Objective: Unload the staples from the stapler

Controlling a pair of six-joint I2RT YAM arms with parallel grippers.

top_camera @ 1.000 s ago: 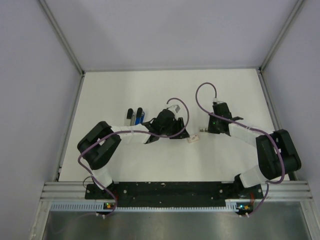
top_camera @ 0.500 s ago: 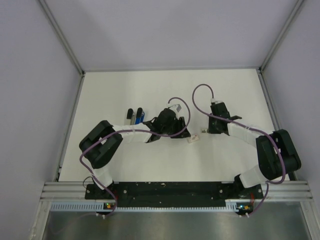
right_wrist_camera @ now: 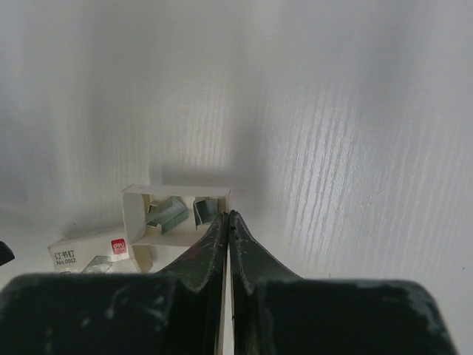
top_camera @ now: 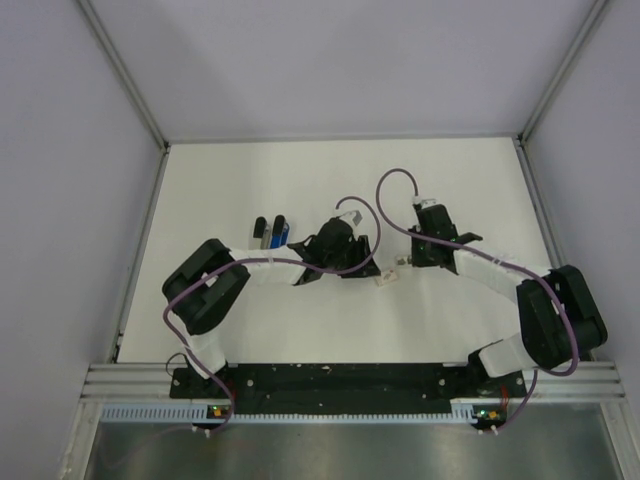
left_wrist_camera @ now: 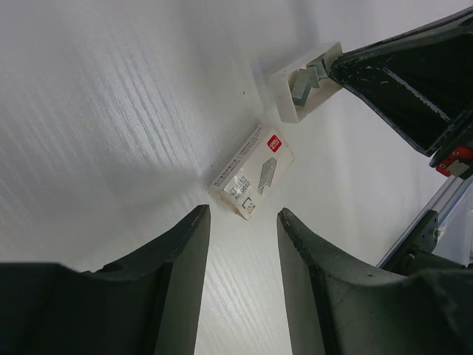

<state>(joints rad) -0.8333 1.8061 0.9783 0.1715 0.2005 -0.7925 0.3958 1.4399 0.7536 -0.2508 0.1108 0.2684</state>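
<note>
Table: stapler lies left of centre, apart from both arms, prob. parked there. Staple box and its open tray sit mid-frame; tray is likely the drop spot. L gripper half spread above the box, grasping nothing. R gripper clenched, tips at tray rim; can't tell if staples are pinched.

shows the stapler flat on the white table, left of centre - dark with a blue part, long axis pointing away from the arm bases, finer detail too small to tell. well apart to its right, shows silvery staples in a couple of joined strips in an open white tray - just beside it, a white sleeve, red logo up.
</note>
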